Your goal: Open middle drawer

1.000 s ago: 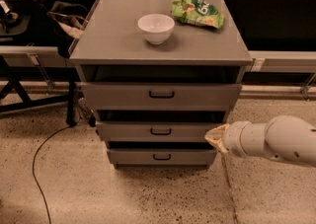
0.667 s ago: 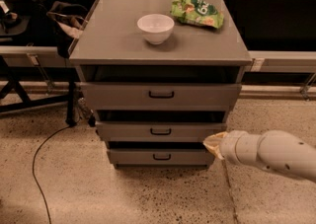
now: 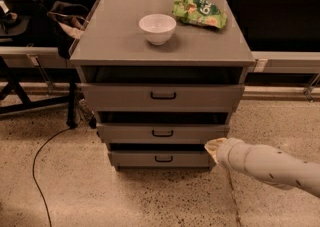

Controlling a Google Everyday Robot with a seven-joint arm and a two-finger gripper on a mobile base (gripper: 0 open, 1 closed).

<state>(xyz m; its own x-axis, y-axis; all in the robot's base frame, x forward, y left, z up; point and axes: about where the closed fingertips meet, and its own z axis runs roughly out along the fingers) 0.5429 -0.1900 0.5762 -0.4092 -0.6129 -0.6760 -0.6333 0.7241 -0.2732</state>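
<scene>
The middle drawer (image 3: 162, 133) is the mid-sized grey front of the three in the grey cabinet, with a small black loop handle (image 3: 162, 133) at its centre. A dark gap shows above its front. My gripper (image 3: 214, 148) is at the end of the white arm (image 3: 270, 166). It sits at the drawer's lower right corner, to the right of and below the handle. It is close to the cabinet's right front edge and holds nothing that I can see.
The tallest top drawer (image 3: 163, 96) and the smallest bottom drawer (image 3: 163, 159) flank the middle one. A white bowl (image 3: 157, 28) and a green snack bag (image 3: 199, 11) lie on the cabinet top. A black cable (image 3: 40, 161) runs over the floor at left, near a dark stand (image 3: 15, 91).
The gripper and arm have dropped a little, from beside the middle drawer's right end to its lower right corner. The drawers have not moved.
</scene>
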